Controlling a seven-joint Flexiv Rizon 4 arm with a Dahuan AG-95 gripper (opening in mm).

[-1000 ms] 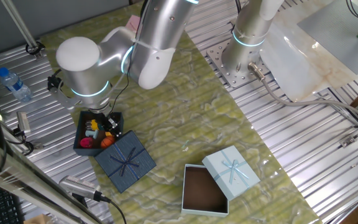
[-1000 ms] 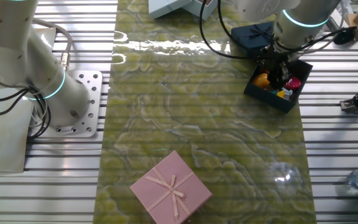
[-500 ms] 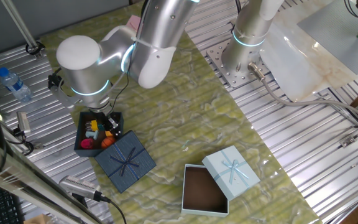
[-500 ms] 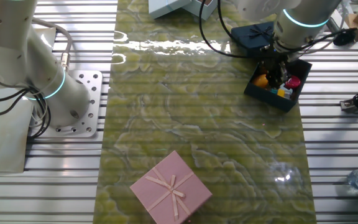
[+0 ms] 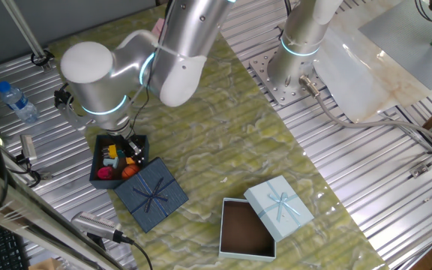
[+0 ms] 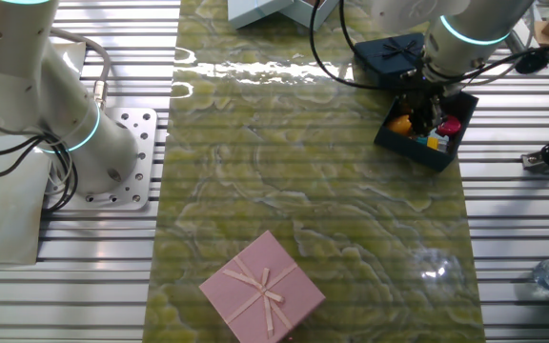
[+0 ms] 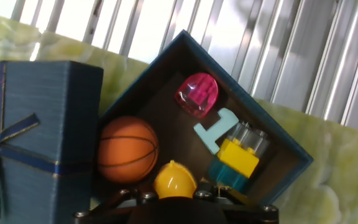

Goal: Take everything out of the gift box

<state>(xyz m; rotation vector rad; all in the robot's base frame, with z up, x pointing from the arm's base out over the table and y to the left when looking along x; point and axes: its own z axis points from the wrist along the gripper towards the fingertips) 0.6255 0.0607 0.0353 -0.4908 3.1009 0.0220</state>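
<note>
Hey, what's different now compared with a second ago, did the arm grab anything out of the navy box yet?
Not that the pictures show. The arm's elbow swung slightly toward the water bottle; the end effector still hangs over the open navy box, nothing seen lifted. The orange ball, yellow piece, pink piece and teal piece remain inside. The lid, pink box and light blue box stayed put.

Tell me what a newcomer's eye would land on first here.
The big silver arm bent low over the open navy gift box near the table's edge, its black fingers reaching down among the toys. Inside the box, bright toys: an orange ball, a pink piece and yellow blocks. The navy lid leans against the box; a pink box sits far off.
</note>
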